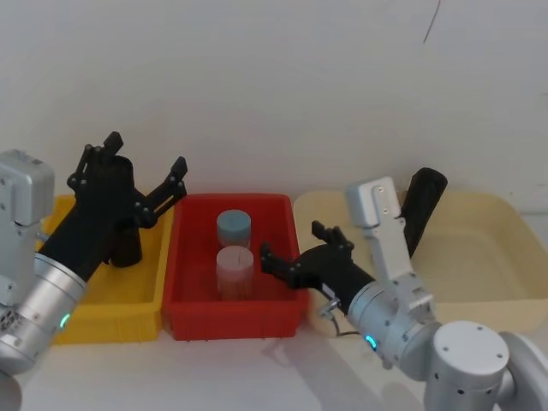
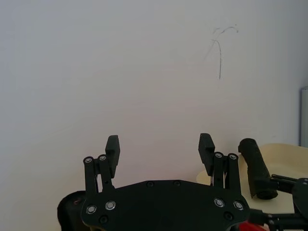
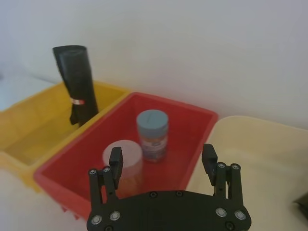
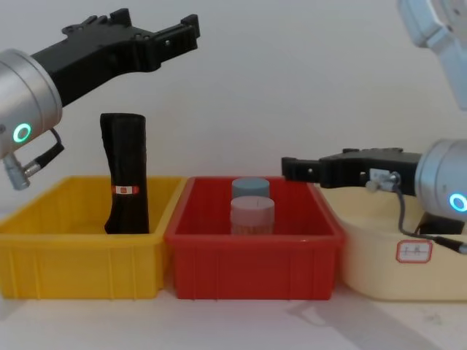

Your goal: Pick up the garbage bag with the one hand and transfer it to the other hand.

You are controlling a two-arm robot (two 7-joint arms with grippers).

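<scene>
The garbage bag [image 1: 424, 205], a plain black roll, leans against the back wall of the cream tub [image 1: 488, 257] on the right; it is also in the left wrist view [image 2: 255, 168]. My right gripper [image 1: 293, 242] hovers open and empty over the right rim of the red bin [image 1: 184, 274], left of the bag and apart from it; its jaws are spread in the right wrist view [image 3: 161, 154]. My left gripper [image 1: 145, 154] is raised above the yellow bin [image 1: 158, 274], open and empty [image 2: 159, 144].
A second black roll with a red-and-white band [image 4: 125, 171] stands in the yellow bin under the left gripper. The red bin holds a blue-lidded jar [image 1: 233, 229] and a pale jar [image 1: 235, 270]. The white wall is close behind the bins.
</scene>
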